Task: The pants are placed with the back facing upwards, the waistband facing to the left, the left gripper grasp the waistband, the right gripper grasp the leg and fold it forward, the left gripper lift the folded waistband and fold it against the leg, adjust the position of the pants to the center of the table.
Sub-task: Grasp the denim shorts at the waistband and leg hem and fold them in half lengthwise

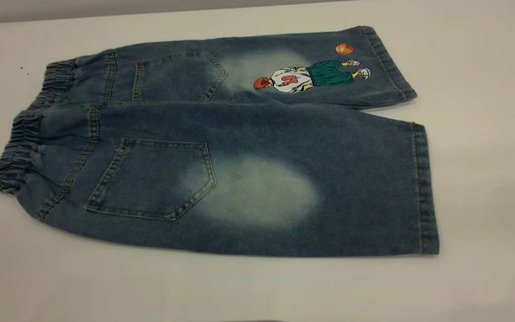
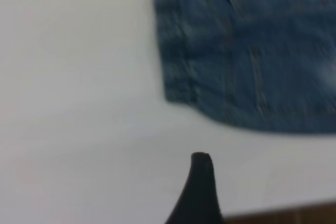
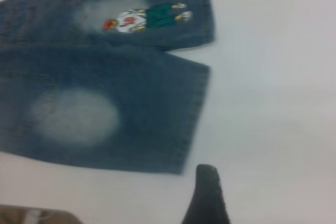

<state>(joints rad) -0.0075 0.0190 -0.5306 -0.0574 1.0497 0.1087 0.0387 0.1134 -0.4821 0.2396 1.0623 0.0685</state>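
You've got the pants (image 1: 257, 147) lying flat on the counter (image 1: 485, 179), back side up, both back pockets showing. Waistband (image 1: 20, 143) is at the exterior view's left, gathered and ruffled; hems point right. The leg (image 1: 329, 188) w/ the big pale oval fade is the near one, spread flat, hem stitched and straight. The far leg carries the cartoon print (image 1: 311, 75), a player w/ a basketball, beside a smaller pale patch. The two legs lie side by side, touching along the centre seam and splitting apart a bit toward the hems.

Neither arm shows in the exterior view. In the left wrist view you see one dark fingertip of the left gripper (image 2: 202, 182) over bare counter, near the waistband corner (image 2: 176, 61) but apart from it, touching nothing. In the right wrist view one dark fingertip of the right gripper (image 3: 207, 190) sits just beside the near leg's hem corner (image 3: 191, 124), over bare counter, no cloth in it. Only one finger per gripper is in sight, so can't tell how wide either pair of jaws stands.
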